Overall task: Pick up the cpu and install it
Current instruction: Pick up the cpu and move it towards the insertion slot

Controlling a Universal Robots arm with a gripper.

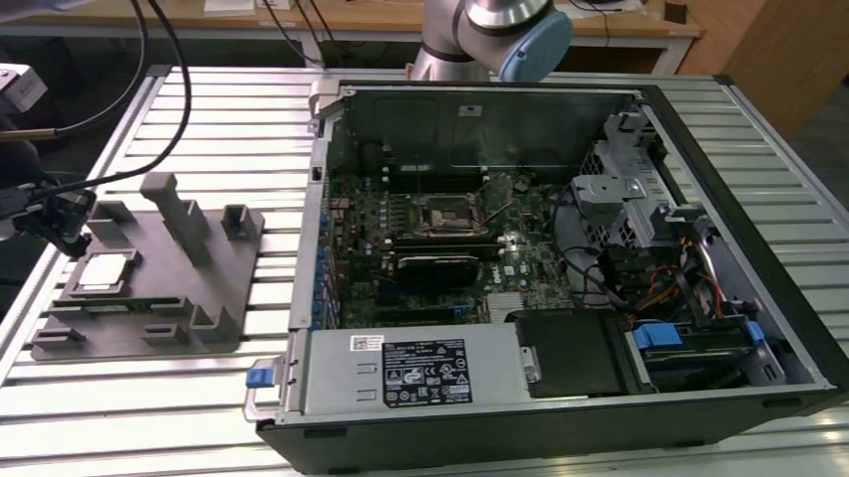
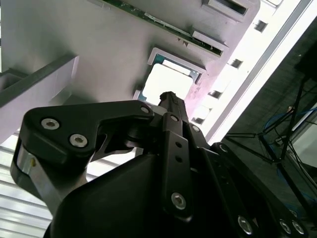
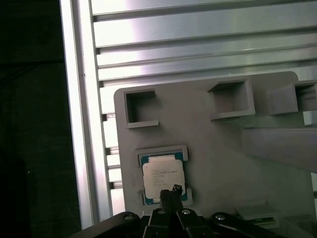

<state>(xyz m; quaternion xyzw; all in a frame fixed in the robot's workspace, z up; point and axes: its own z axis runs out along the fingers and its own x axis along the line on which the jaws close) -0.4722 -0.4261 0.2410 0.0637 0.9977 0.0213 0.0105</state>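
The cpu (image 1: 103, 270) lies flat in a shallow pocket at the exterior view's left end of the grey tray (image 1: 199, 298). Its silver top (image 3: 163, 174) shows in both wrist views, bright in the second wrist view (image 2: 171, 82). My gripper (image 1: 63, 231) hangs just above it, at the tray's left edge. The black fingers (image 3: 171, 192) come together in a narrow tip over the chip's near edge, shut and holding nothing. I cannot tell if the tip (image 2: 168, 96) touches the chip.
The open computer case (image 1: 743, 328) lies to the exterior view's right of the tray, its motherboard socket (image 1: 444, 211) near the middle. Grey posts (image 1: 179, 214) rise from the tray. Cables (image 1: 159, 149) trail over the slatted metal table (image 1: 146, 397).
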